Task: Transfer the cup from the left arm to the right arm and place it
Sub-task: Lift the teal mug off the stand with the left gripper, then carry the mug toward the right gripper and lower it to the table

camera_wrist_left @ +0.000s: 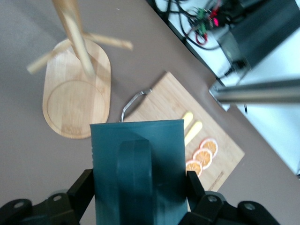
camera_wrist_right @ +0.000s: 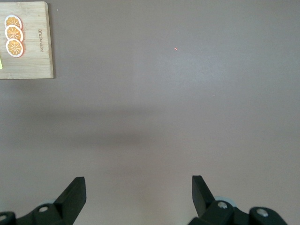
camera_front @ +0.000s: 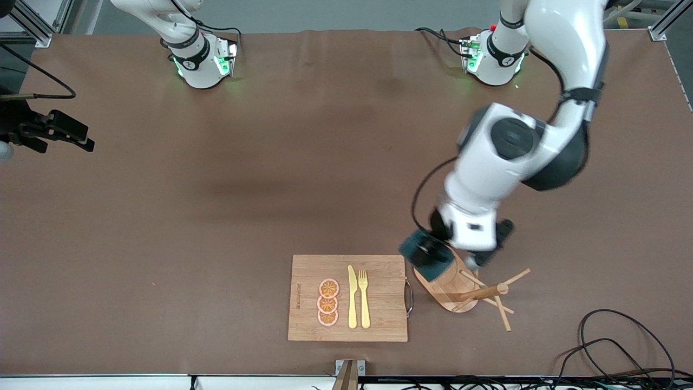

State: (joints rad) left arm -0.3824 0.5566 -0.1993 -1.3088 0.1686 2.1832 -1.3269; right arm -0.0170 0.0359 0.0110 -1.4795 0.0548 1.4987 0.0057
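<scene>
front, left wrist and right wrist views. we see the left gripper (camera_front: pixel 433 254) closed on the cup (camera_front: pixel 427 259), its two fingers (camera_wrist_left: pixel 82 187) pressed against opposite sides of the dark teal body, with the small handle (camera_wrist_left: pixel 135 173) facing the wrist camera between them. the cup is held in the air over the oval wooden tray (camera_front: pixel 449 287) that forms the base of the peg stand (camera_front: pixel 484 292), near the table edge closest to the front camera and toward the left arm's end. in the left wrist view the cup's long axis runs straight out from the fingers, and its open mouth is turned away from the camera, so we cannot see the inside. beside the tray lies the cutting board (camera_front: pixel 379 319), carrying three orange slices (camera_front: pixel 328 302), a yellow knife (camera_front: pixel 352 298) and a yellow fork (camera_front: pixel 364 298).

the right gripper (camera_wrist_right: pixel 138 197) waits with its fingers spread wide and nothing between them, over bare table (camera_front: pixel 216 189) toward the right arm's end; in the front view it shows at the picture's edge. the left arm is thus the one at the cup, and the right gripper stands well apart from it. we judge that the handover turns on this gap: the cup must be carried toward the middle of the table, with part of its body left free for the right fingers.
</scene>
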